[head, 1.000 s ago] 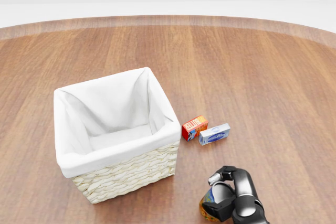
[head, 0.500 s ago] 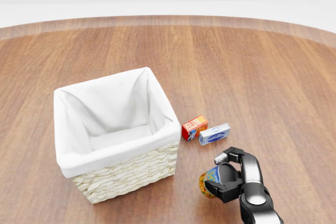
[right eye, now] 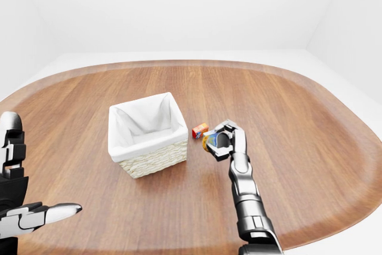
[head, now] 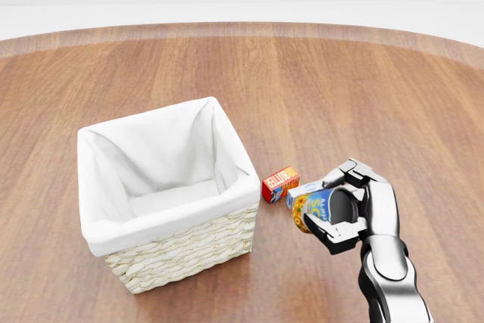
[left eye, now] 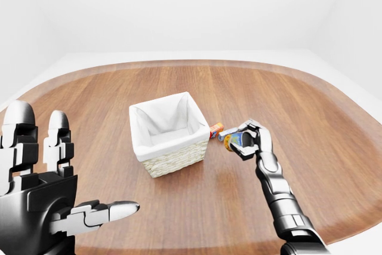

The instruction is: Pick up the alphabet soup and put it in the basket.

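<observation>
My right hand [head: 333,213] is shut on the alphabet soup can [head: 311,209], a blue and yellow tin with an orange rim, and holds it above the wooden table to the right of the basket. The basket [head: 181,251] is woven wicker with a white cloth lining and stands left of centre in the head view, empty. My left hand [left eye: 54,201] is open with fingers spread at the lower left of the left-eye view, far from the basket.
A small red box [head: 280,183] and a blue-and-white box [head: 301,190] lie on the table [head: 340,96] just right of the basket, partly behind the can. The round wooden table's edge curves along the top of the head view.
My right hand has lifted the soup can from the bottom of the head view upward, toward the small boxes beside the basket. The basket and boxes have not moved.
</observation>
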{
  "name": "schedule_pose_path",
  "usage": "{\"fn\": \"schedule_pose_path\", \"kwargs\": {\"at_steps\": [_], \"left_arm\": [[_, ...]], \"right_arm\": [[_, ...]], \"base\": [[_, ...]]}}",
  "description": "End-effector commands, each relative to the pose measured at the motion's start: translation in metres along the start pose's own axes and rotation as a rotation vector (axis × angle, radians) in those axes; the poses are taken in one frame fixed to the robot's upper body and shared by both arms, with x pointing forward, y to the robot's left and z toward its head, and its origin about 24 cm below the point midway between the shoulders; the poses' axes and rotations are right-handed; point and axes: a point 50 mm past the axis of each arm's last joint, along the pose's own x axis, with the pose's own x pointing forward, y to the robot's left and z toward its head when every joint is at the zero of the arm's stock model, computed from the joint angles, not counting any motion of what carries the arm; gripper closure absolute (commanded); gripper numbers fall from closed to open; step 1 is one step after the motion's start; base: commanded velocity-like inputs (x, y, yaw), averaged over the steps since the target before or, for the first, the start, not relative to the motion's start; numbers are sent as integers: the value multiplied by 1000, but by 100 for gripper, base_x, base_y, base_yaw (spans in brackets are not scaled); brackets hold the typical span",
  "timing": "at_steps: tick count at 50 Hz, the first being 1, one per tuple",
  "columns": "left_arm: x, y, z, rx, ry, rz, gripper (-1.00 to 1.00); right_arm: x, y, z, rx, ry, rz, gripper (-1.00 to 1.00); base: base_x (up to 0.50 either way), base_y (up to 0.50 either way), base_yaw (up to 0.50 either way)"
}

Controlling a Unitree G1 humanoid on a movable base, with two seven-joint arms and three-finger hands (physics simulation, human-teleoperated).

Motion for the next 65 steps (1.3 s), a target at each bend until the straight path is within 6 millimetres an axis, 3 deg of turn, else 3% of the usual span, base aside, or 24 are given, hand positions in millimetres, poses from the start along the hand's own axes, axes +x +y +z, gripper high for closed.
{"fn": "schedule_pose_path", "kwargs": {"at_steps": [1, 19, 38, 51, 58, 65], "left_arm": [[0, 1, 2, 3, -9, 1, -100], [0, 0, 0, -3, 2, -8, -100], [-2, 0, 0, -9, 5, -12, -100], [-2, 0, 1, -8, 1, -13, -100], [-3, 1, 4, -6, -8, -12, -100], [-3, 1, 4, -5, -10, -13, -100]], "right_arm": [[-6, -3, 36, -22, -128, -12, 100], [-10, 2, 102, 6, -347, -12, 100], [-34, 14, 166, 63, -625, 19, 100], [-63, 39, 222, 131, -874, 79, 100], [-68, 49, 234, 159, -914, 104, 100], [-58, 67, 232, 159, -862, 132, 100]], "base": [[0, 0, 0], [0, 0, 0], [0, 0, 0], [0, 0, 0], [0, 0, 0], [0, 0, 0]]}}
